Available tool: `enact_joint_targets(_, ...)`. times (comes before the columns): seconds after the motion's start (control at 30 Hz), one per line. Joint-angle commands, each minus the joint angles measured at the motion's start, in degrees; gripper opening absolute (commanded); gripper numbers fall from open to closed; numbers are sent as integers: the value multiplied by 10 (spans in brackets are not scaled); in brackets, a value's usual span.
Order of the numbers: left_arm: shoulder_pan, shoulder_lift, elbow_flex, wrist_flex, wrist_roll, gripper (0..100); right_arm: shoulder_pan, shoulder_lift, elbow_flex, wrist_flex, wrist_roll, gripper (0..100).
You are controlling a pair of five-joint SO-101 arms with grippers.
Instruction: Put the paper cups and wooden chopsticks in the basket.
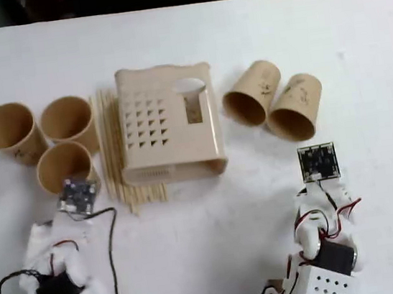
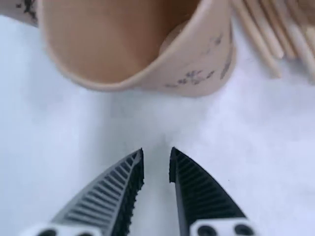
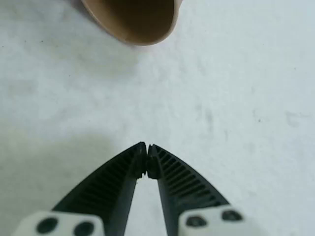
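Note:
Three paper cups [image 1: 10,132] [image 1: 68,119] [image 1: 63,164] stand open side up at the left. Two more cups [image 1: 251,93] [image 1: 294,107] lie tilted to the right of the cream basket [image 1: 168,125]. A bundle of wooden chopsticks [image 1: 114,150] lies along the basket's left side. My left gripper [image 2: 156,153] hangs just short of the nearest left cup [image 2: 133,44], open by a narrow gap and holding nothing; chopstick ends [image 2: 275,34] lie beside that cup. My right gripper [image 3: 147,147] is shut and empty over bare table, a short way from a tilted cup's rim [image 3: 133,17].
The basket rests in the middle of the white table [image 1: 215,231] with its perforated wall facing up. Both arms sit at the near edge, the left arm [image 1: 58,281] and the right arm [image 1: 325,246]. Red and dark objects lie beyond the far edge.

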Motion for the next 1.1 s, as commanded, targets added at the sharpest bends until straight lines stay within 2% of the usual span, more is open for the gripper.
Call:
enact_joint_targets(0.0, -59, -4, -37, -3, 18, 108, 5, -2, 5, 4, 1, 18)
enact_joint_targets(0.13, -129, 0, -193, 47, 26, 110, 5, -2, 5, 4, 1, 18)
enact_joint_targets(0.27, -141, 28, -391, 120, 30, 145, 5, -2, 5, 4, 1, 18)
enact_joint_targets(0.4, -139, 177, -576, 174, 51, 138, 5, -2, 5, 4, 1, 18)
enact_joint_targets(0.53, -89, 355, -702, 250, 70, 139, 5, -2, 5, 4, 1, 18)
enact_joint_targets(0.7, -40, 445, -794, 280, 103, 142, 5, -2, 5, 4, 1, 18)
enact_joint_targets(0.9, 36, 528, -820, 273, 174, 142, 5, -2, 5, 4, 1, 18)
enact_joint_targets(1.07, 40, 621, -804, 234, 241, 149, 5, -2, 5, 4, 1, 18)
